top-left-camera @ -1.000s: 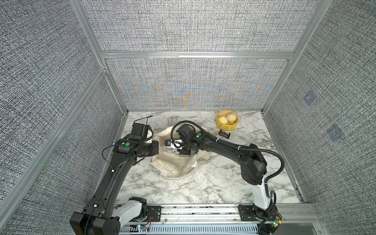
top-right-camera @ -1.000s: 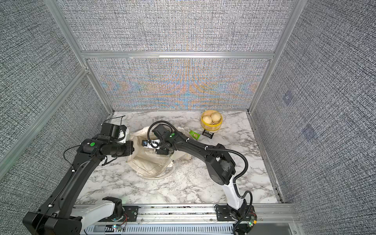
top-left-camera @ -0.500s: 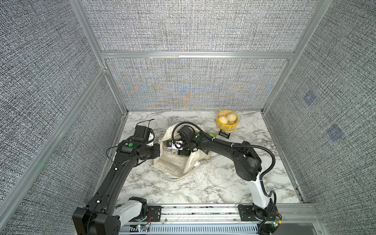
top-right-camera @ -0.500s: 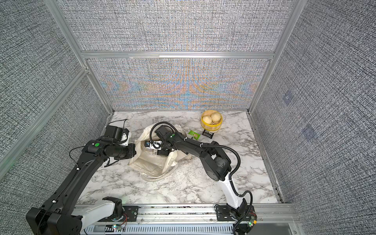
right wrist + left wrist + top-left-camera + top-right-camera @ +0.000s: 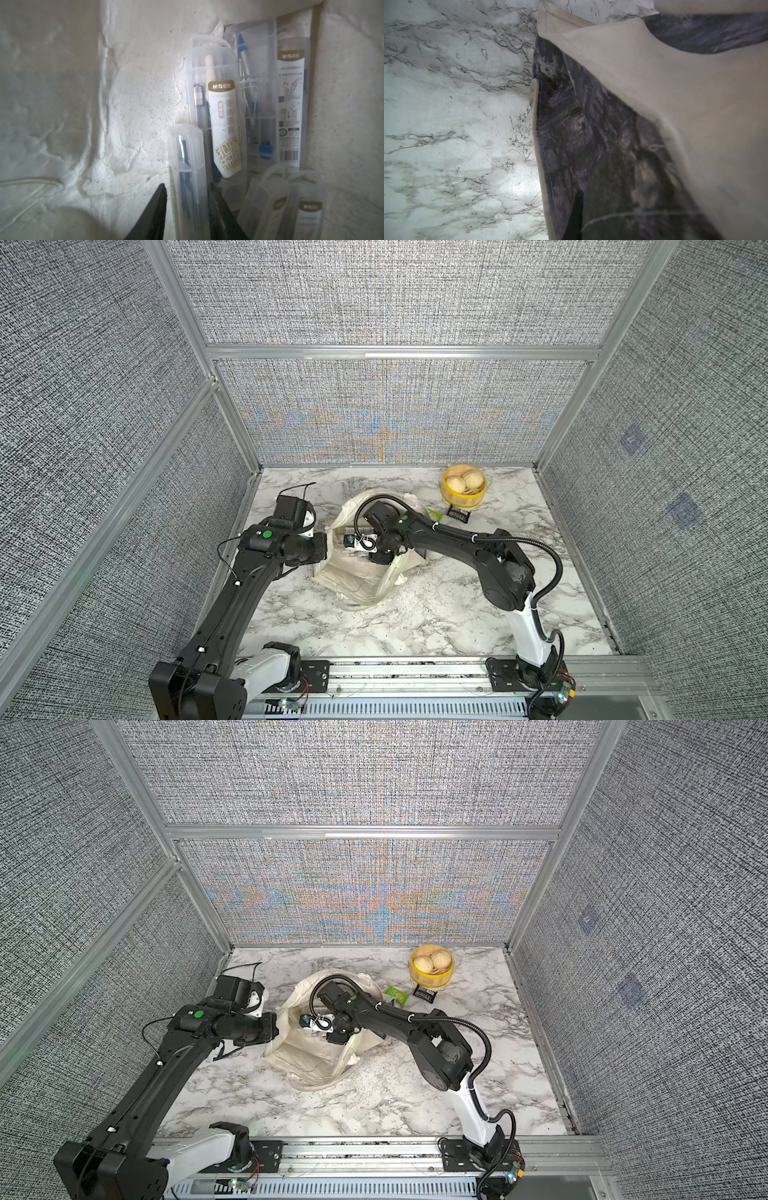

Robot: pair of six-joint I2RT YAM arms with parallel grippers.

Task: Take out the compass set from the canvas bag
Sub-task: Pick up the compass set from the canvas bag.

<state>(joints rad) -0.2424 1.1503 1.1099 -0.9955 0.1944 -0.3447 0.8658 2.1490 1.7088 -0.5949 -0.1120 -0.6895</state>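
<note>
The cream canvas bag point(image 5: 357, 576) point(image 5: 307, 1056) lies slumped mid-table with its mouth held up. My left gripper point(image 5: 328, 542) is shut on the bag's left rim. Its fingers are buried in cloth, and the left wrist view shows cream canvas point(image 5: 695, 104), the dark printed panel and the marble table top. My right gripper point(image 5: 187, 193) is inside the bag, part open around a compass set point(image 5: 187, 162), a narrow clear case with a dark compass in it. One black finger point(image 5: 158, 207) is at each long side. Other clear compass cases point(image 5: 216, 116) point(image 5: 270, 93) lie just beyond it on the bag's floor.
A yellow steamer basket point(image 5: 464, 487) with buns stands at the back right. A green packet point(image 5: 435, 514) and a black packet point(image 5: 458, 514) lie beside the bag's right edge. More clear cases point(image 5: 291, 207) crowd the one between my right fingers. The bag's handles point(image 5: 386, 585) trail toward the front.
The right arm's elbow has swung a little left and back while its wrist stays in the bag. The left gripper still holds the rim, and the cloth has shifted slightly.
</note>
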